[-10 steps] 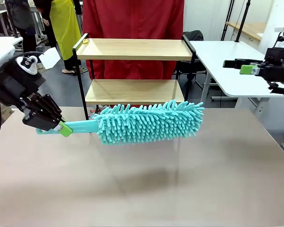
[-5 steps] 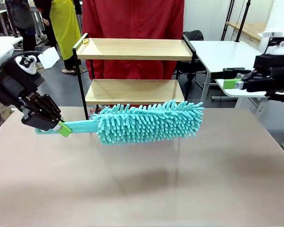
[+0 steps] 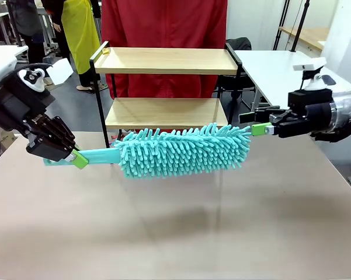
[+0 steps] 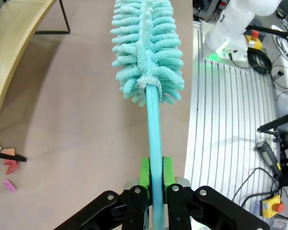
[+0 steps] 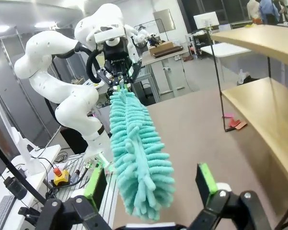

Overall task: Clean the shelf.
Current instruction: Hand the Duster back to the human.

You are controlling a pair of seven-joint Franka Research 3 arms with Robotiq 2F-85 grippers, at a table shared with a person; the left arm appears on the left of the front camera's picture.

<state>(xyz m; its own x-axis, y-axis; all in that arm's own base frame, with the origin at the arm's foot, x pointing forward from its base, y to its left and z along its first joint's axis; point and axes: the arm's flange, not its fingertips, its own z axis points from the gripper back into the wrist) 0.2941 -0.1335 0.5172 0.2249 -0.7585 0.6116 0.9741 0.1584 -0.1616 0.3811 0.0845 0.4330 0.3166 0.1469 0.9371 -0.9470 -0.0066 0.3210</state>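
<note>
At the far edge of the brown table point(image 3: 175, 221), the small two-tier shelf point(image 3: 166, 61) of light wooden boards in a thin black metal frame is standing upright, directly in front of a person in a red top point(image 3: 163, 23) who is standing just behind it. A small yellowish scrap point(image 3: 107, 51) is lying at the left end of its upper board, and in the left wrist view a few pink and red scraps point(image 4: 7, 163) are lying on the table by one of the shelf's legs. Just in front of the lower board, a teal fluffy microfibre duster point(image 3: 184, 150) is hanging level above the table. The left gripper point(image 3: 77, 158) is clamping the duster's teal handle between its green pads, with the handle running straight out from the fingers. At the duster's free end, the right gripper point(image 3: 258, 129) is reaching in from the right with its jaws spread wide, grasping nothing; in its own wrist view the duster's tip is sitting between the two green-padded fingers point(image 5: 207, 179) without visibly touching either.
</note>
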